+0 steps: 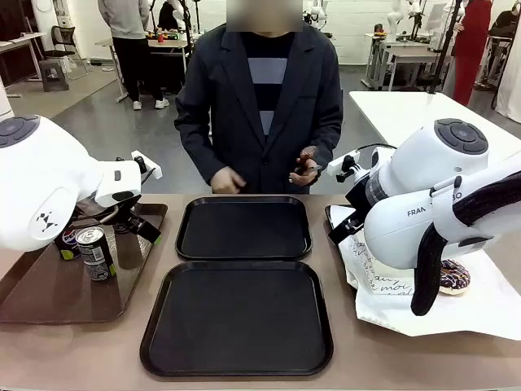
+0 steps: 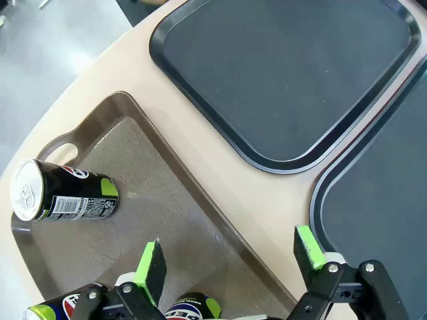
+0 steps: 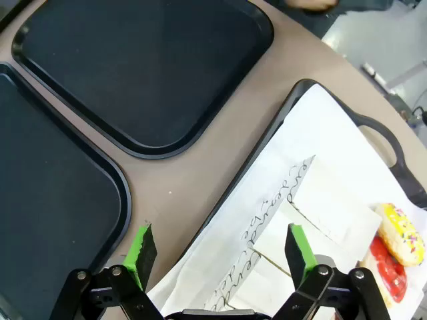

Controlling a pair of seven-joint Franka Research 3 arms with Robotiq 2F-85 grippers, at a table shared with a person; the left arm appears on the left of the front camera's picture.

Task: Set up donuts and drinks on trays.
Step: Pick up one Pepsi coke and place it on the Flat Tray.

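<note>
Nothing is placed yet: the trays [image 1: 244, 228] lie bare, cans [image 1: 94, 252] wait at nine o'clock, donuts [image 1: 454, 277] at three, and left gripper [image 2: 230, 250] and right gripper [image 3: 220, 243] gape empty.

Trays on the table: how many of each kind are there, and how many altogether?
Black trays: 2
Brown tray: 1
Paper-lined tray: 1
Total: 4
</note>
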